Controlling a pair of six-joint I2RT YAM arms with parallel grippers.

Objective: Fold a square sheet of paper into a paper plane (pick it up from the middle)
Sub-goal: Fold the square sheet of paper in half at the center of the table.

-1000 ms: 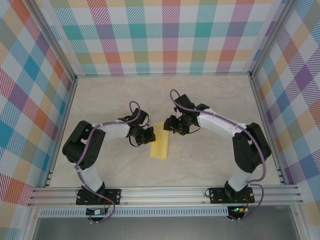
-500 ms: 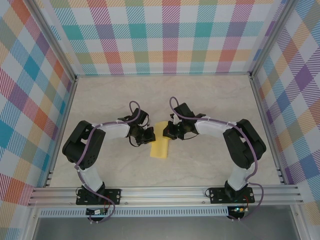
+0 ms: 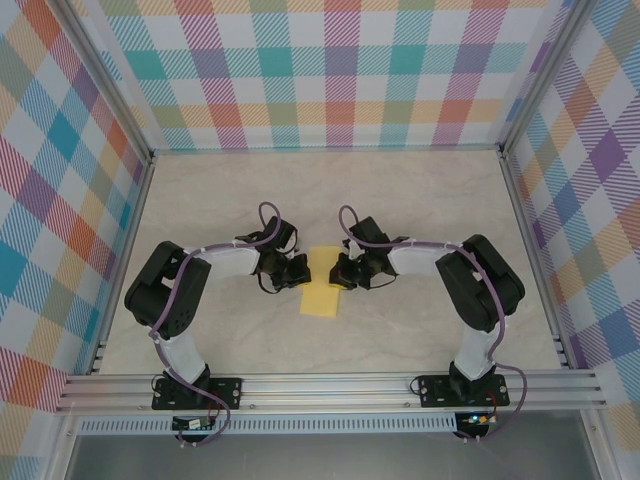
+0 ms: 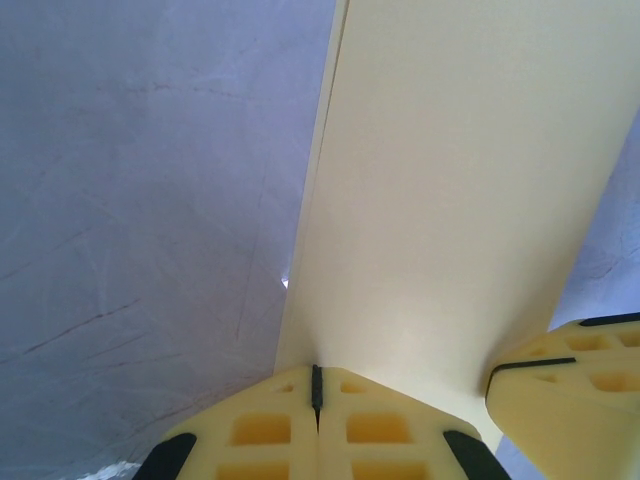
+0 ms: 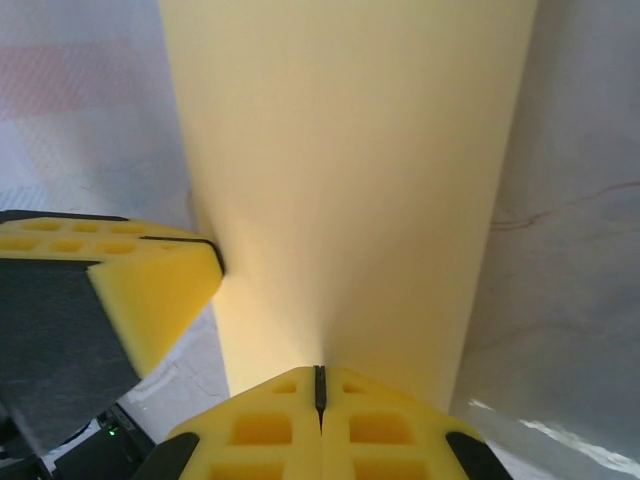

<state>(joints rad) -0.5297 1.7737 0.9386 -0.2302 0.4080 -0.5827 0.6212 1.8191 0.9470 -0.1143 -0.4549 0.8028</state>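
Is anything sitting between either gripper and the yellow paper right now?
Nothing visible does. The left gripper and the right gripper each have their jaws shut directly on the paper, pinching it from opposite sides as it lies on the table.

no readable text, label, brand, number or sign shows on anything here.

The folded sheet of paper is matt, smooth and pale yellow. The tabletop looks smooth, marble-patterned and faintly scratched. The fingers of the right gripper look like matt yellow plastic. The frame rail is ribbed metal.
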